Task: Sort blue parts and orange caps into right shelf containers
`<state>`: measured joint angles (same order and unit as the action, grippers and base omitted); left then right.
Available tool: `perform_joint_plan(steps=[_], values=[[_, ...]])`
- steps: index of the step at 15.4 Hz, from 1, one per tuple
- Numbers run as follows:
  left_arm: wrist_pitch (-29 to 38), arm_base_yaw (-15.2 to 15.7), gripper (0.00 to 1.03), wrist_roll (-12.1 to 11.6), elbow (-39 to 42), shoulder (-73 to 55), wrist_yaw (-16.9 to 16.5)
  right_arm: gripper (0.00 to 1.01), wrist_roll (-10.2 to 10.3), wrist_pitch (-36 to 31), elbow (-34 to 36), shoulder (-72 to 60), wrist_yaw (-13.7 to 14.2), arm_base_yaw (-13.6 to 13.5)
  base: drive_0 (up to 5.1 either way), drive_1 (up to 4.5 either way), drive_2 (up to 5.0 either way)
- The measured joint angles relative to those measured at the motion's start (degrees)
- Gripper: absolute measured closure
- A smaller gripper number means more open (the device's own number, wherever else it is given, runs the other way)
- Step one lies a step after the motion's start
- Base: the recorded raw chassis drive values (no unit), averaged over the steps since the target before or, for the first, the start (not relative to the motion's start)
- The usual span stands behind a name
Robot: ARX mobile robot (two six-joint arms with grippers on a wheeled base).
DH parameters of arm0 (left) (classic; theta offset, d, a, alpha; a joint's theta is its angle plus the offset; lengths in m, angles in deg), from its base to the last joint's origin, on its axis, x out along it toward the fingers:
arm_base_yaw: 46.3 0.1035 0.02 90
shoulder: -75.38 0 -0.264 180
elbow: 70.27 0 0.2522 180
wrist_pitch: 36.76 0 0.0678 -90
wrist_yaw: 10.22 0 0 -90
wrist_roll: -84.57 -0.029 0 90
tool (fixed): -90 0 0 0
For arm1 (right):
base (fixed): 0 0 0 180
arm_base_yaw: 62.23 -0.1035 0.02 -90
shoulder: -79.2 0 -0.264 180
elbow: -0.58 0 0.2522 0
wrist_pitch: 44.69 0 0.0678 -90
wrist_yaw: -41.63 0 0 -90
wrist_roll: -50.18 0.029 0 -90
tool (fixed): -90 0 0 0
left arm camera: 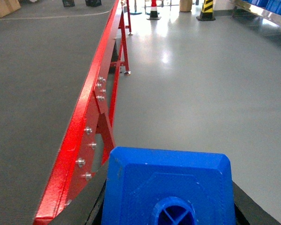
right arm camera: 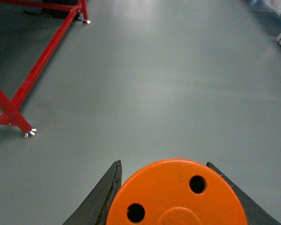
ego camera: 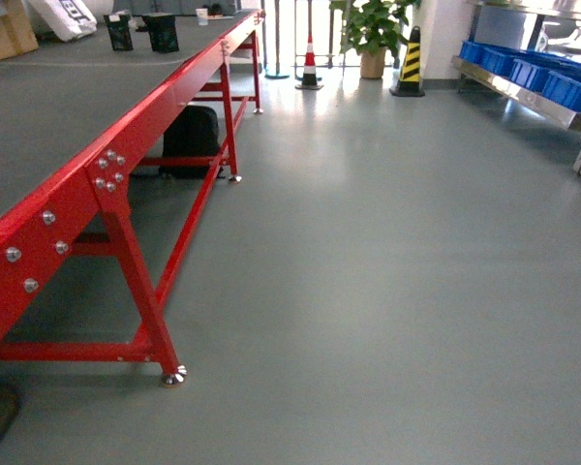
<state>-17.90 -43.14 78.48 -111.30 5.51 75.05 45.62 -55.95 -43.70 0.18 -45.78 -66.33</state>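
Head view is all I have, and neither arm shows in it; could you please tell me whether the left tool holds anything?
Observer: Yes, the left wrist view shows a blue part seated in the left tool, with the round hole in its top facing the camera.
Operator: Thank you. And the right one?
Observer: The right wrist view shows an orange cap between the right tool's dark fingers.
Operator: Is the cap over the table?
Observer: No, in that view it hangs over bare floor, with the red table legs off to the left.
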Motion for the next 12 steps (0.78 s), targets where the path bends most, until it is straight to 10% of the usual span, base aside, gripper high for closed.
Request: perform_joint_plan(steps=[12], values=[[0.09, -0.02, 0.58, 0.00, 0.00, 0.00, -0.02, 0.58, -0.02, -0.13, 0.00, 0.00, 0.00, 0.02, 5.0, -2.41, -2.4]])
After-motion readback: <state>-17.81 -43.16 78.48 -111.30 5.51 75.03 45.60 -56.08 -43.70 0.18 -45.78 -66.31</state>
